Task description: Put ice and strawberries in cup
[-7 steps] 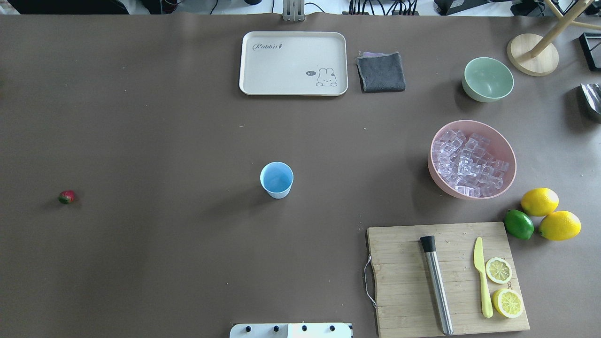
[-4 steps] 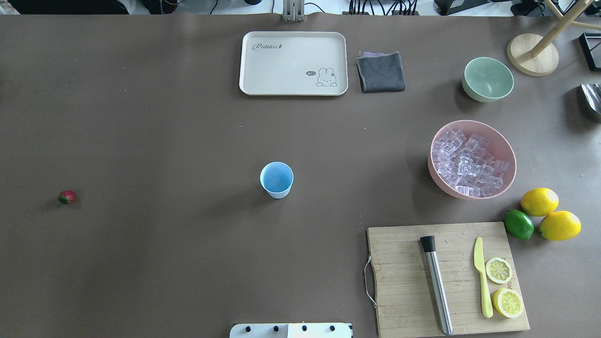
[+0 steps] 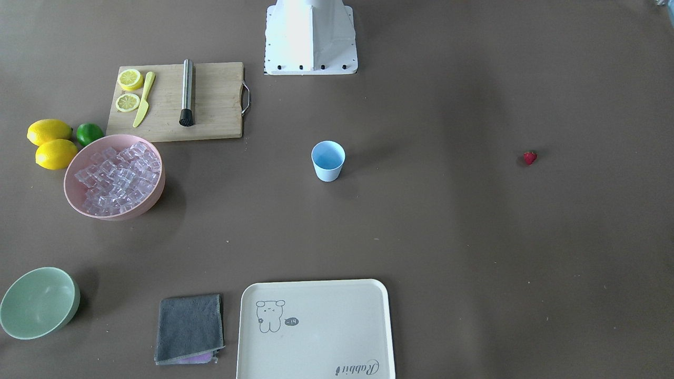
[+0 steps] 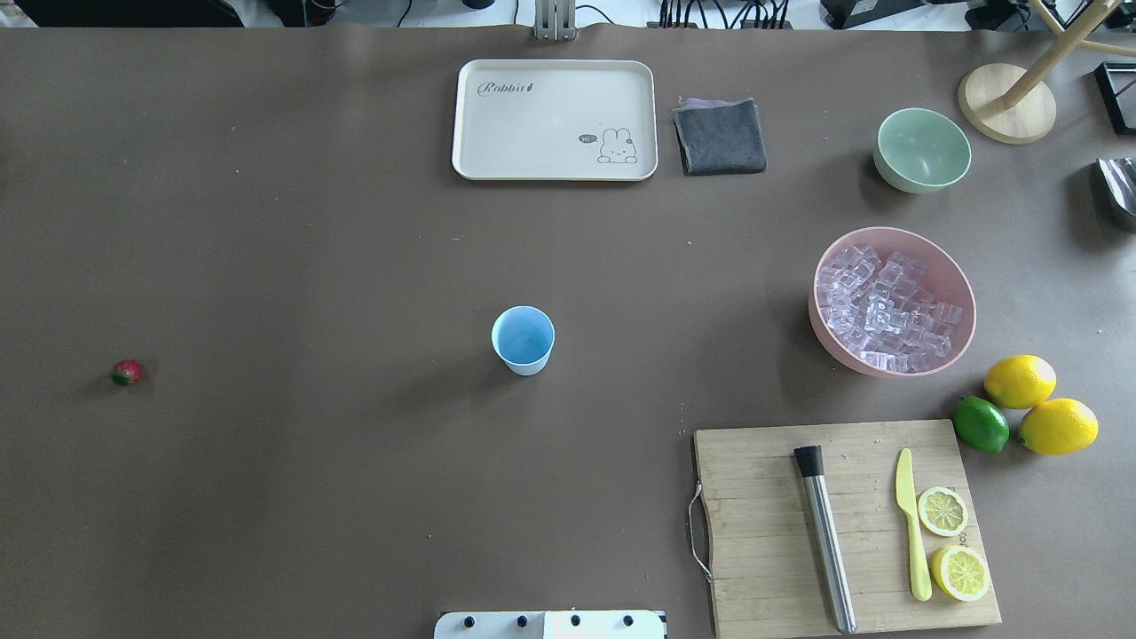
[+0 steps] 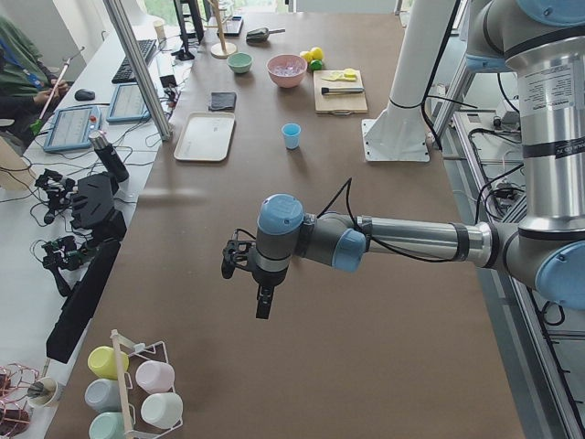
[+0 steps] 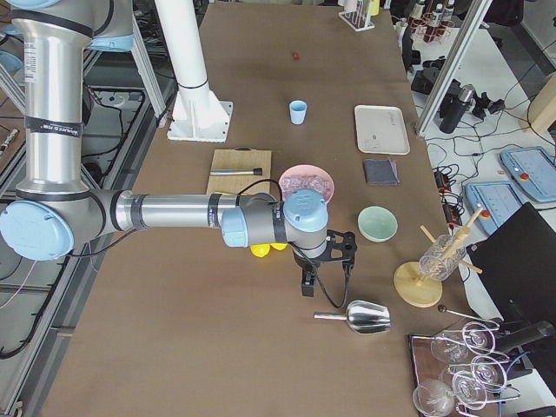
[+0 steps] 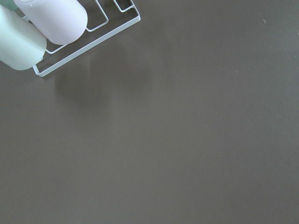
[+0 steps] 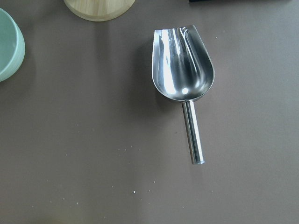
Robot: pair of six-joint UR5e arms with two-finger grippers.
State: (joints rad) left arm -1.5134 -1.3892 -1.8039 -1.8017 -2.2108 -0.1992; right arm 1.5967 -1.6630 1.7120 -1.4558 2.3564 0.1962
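Observation:
The light-blue cup (image 4: pixel 523 339) stands upright and empty at mid-table, also in the front view (image 3: pixel 328 160). The ice (image 4: pixel 887 306) fills a pink bowl (image 4: pixel 954 266) far to its right. One small red strawberry (image 4: pixel 127 372) lies alone far to its left. Neither gripper shows in the overhead or front views. The left gripper (image 5: pixel 262 306) hangs over bare table near a cup rack, far from the cup. The right gripper (image 6: pixel 326 282) hangs high over the table near a metal scoop (image 8: pixel 183 70). I cannot tell whether either one is open or shut.
A cutting board (image 4: pixel 843 524) holds a muddler, a yellow knife and lemon halves. Two lemons and a lime (image 4: pixel 981 424) lie beside it. A cream tray (image 4: pixel 555 120), a grey cloth (image 4: pixel 720 136) and a green bowl (image 4: pixel 923 149) sit at the far edge.

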